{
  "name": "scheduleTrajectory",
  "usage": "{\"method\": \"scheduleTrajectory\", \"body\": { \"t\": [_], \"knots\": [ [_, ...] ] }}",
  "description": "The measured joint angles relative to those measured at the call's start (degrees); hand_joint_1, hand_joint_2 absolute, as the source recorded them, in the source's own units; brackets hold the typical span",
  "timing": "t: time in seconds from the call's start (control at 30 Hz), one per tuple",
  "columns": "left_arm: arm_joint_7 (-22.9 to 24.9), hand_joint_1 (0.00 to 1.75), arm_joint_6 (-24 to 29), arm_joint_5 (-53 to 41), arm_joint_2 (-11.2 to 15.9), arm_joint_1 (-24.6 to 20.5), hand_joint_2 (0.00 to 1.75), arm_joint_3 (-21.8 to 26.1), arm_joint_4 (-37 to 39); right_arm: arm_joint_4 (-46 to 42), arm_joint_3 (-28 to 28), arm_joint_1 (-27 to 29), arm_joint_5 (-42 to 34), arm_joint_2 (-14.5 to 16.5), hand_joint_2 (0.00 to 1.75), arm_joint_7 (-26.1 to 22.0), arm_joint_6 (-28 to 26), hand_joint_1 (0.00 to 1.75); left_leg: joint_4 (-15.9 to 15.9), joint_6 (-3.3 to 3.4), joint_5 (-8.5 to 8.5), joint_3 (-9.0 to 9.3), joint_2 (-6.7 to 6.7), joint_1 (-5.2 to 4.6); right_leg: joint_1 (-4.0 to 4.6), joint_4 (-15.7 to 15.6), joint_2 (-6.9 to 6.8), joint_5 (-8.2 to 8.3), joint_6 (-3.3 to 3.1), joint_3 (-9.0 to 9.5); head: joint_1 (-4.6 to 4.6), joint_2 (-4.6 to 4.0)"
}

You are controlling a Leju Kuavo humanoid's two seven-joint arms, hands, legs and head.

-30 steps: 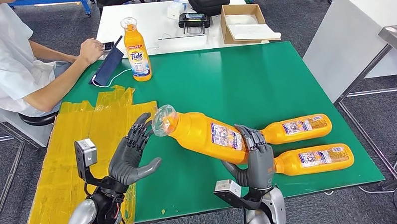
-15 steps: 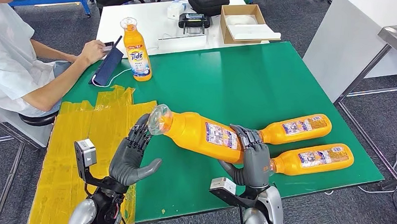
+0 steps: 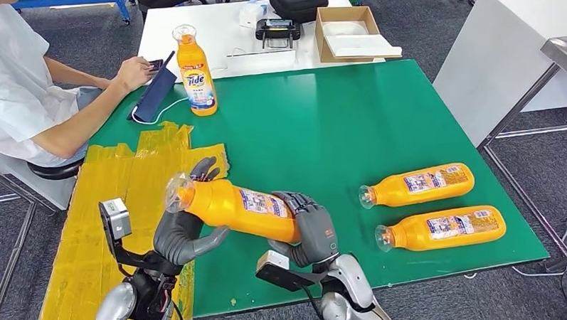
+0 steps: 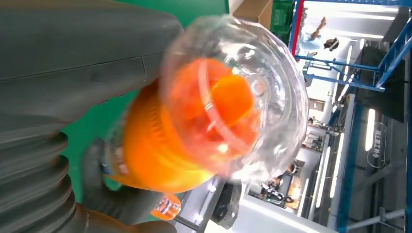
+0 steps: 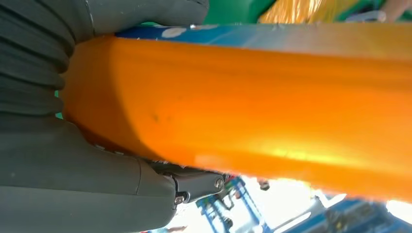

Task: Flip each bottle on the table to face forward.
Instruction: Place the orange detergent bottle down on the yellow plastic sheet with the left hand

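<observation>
My right hand (image 3: 313,231) grips an orange Tide bottle (image 3: 232,204) by its bottom end and holds it tilted cap end up above the green table (image 3: 322,123). Its clear cap (image 3: 176,193) points left, in front of my left hand (image 3: 182,233), whose fingers are spread behind the neck with the thumb below. In the left wrist view the cap (image 4: 233,102) is close beside that hand (image 4: 73,73). In the right wrist view the orange body (image 5: 267,111) lies against the right hand (image 5: 63,170). Two more bottles (image 3: 420,184) (image 3: 443,227) lie on the right, caps pointing left. One bottle (image 3: 196,74) stands upright at the far left.
A person (image 3: 22,91) sits at the table's left with a hand near a dark pouch (image 3: 152,97). Yellow sheeting (image 3: 111,201) covers the near-left corner. A white table behind carries a cardboard box (image 3: 344,30) and a black bag (image 3: 298,1).
My right hand has carried the bottle left and lowered its bottom end, so it tilts cap end up with the neck in front of my left hand. The other bottles have not moved.
</observation>
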Motion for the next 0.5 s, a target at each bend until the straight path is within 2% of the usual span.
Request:
{"method": "scheduleTrajectory", "body": {
  "t": [0.3, 0.5],
  "knots": [
    [-0.1, 0.00, -0.5, 0.6, 0.0, -0.3, 1.75, 0.0, 0.2, 4.6, 4.2, -2.3, -0.8, 0.5, 1.75, 0.0, 0.6, 1.75, 0.0, 0.00, 0.00, -0.03, -0.01, -0.01, -0.01, 0.0, 0.00, 0.00, 0.00, -0.04, 0.00, 0.00],
    [0.0, 0.00, -1.1, 1.4, 0.0, -1.6, 1.75, -0.1, 1.4, 6.2, 5.8, -3.5, -1.9, 0.9, 1.75, -0.9, -1.0, 1.75, 0.0, 0.00, 0.01, -0.03, 0.00, 0.00, 0.00, 0.0, 0.00, 0.01, 0.01, -0.03, 0.00, 0.00]
  ]
}}
